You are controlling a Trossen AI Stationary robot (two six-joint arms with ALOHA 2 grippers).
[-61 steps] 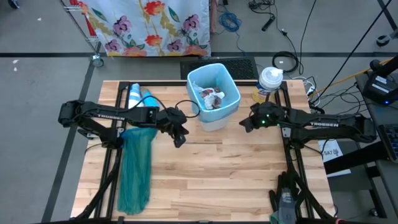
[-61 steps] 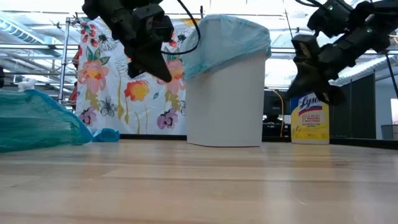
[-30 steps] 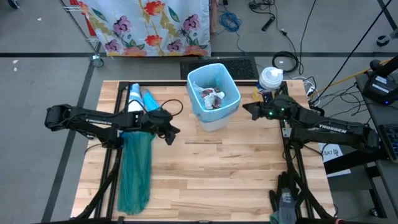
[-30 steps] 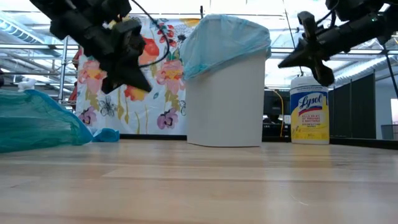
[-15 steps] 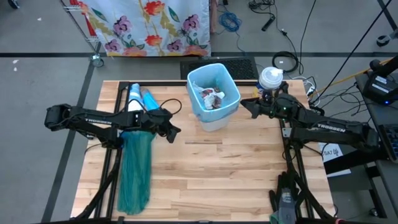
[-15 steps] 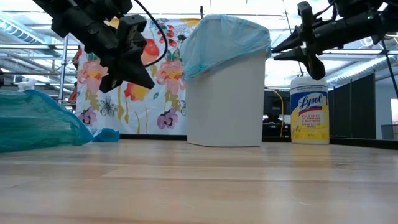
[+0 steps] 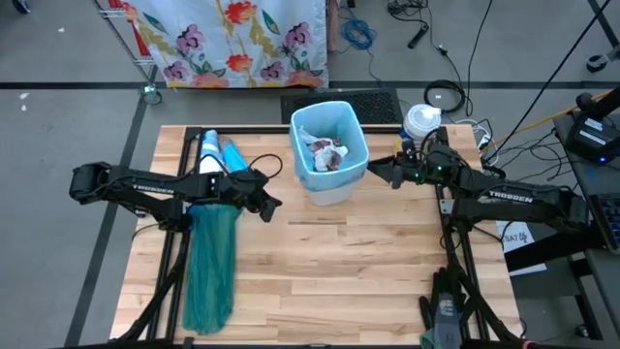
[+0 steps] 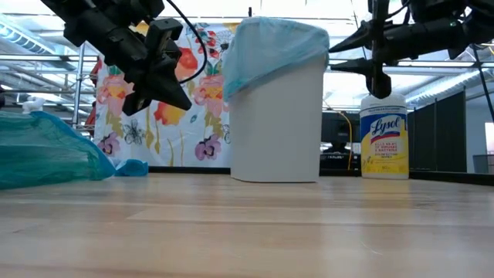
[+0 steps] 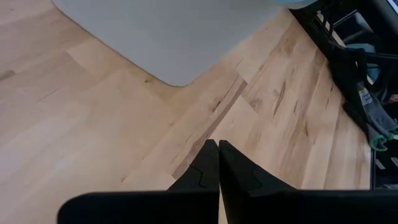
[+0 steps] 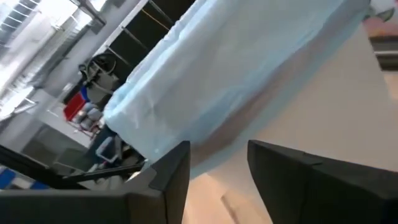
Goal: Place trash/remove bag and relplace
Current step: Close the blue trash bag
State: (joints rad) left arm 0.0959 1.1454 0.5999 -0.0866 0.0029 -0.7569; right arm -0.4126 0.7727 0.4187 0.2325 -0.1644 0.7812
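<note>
A small white bin [image 7: 330, 184] stands at the table's far middle. It is lined with the pale blue bag [image 8: 276, 48], whose edge is turned down over the rim. The trash [image 7: 326, 153], crumpled paper with pink bits, lies inside. My right gripper [image 7: 376, 172] is open and level at the bin's right side, at the height of the bag's turned-down edge [image 10: 205, 106]. My left gripper [image 7: 275, 206] is shut and holds nothing. It hangs above the table left of the bin, beside a teal-green bag [image 7: 211, 264]. My right gripper's open fingertips [image 8: 332, 49] stand level, coming from the table's right, right at the bag's turned-down edge on the bin's right side. I cannot tell whether they touch it.
A Lysol wipes tub [image 7: 421, 124] stands behind my right gripper at the far right. The teal-green bag lies long along the table's left side, with blue and white rolls [image 7: 219, 155] beyond it. Open wood lies in front of the bin.
My right gripper has risen at the bin's right side, and its fingers have opened. The bin has shifted a little toward the table's left.
</note>
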